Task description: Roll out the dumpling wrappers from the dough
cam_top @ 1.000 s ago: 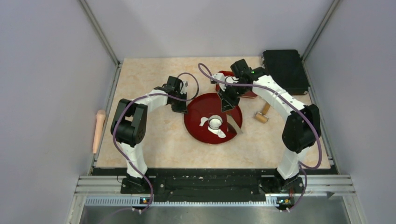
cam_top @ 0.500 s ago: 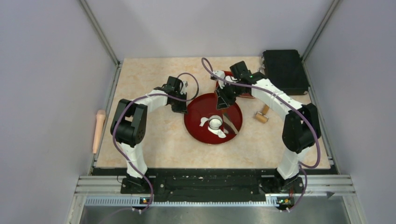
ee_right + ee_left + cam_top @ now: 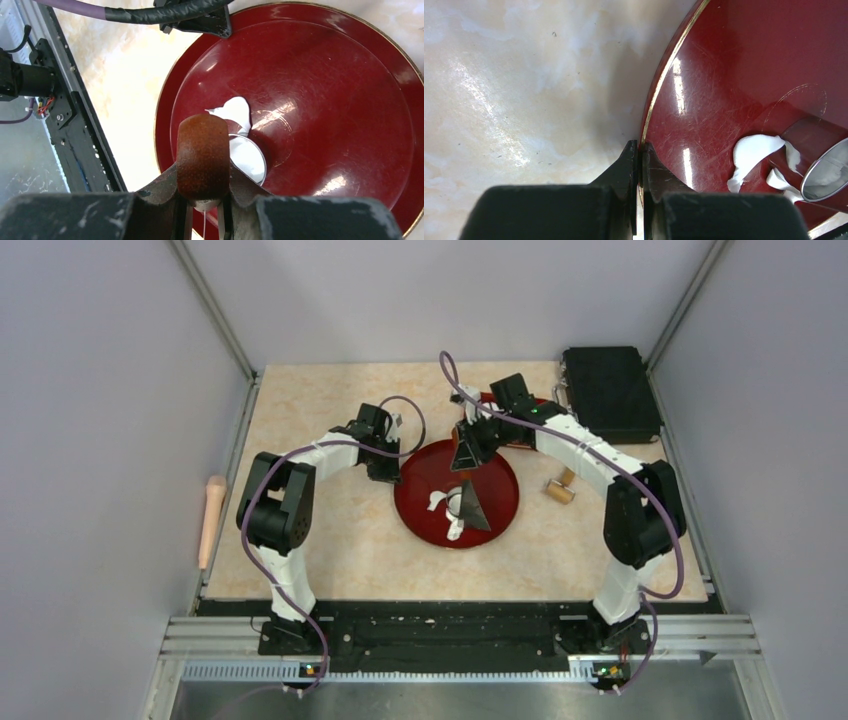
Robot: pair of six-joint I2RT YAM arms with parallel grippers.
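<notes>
Red plate [image 3: 500, 478]: it sits in the middle of the table [image 3: 330, 540]; you can see its gilt rim in the left wrist view.
Left gripper [image 3: 640, 147]: your fingers are pinched together on the plate's left rim, one tip inside the rim and one outside.
Right gripper [image 3: 203, 175]: it is clamped on a rounded brown handle [image 3: 202, 142], above the plate's far side.
Blade [image 3: 470, 508]: a dark triangle hangs from that handle over the plate's centre. It is probably a scraper, but your wrist camera sees it edge-on, so you cannot be sure.
Metal ring [image 3: 804, 145]: it stands on the plate near the centre, under the blade.
Dumpling wrapper [image 3: 247, 159]: a neat white disc lies inside the ring.
Dough [image 3: 234, 110]: ragged white scraps lie on the plate, touching the outside of the ring.
Small roller [image 3: 560, 487]: on the table just right of the plate.
Rolling pin [image 3: 212, 515]: along the table's left edge, close to the left arm's elbow.
Black box [image 3: 610, 388]: at the far right corner.
</notes>
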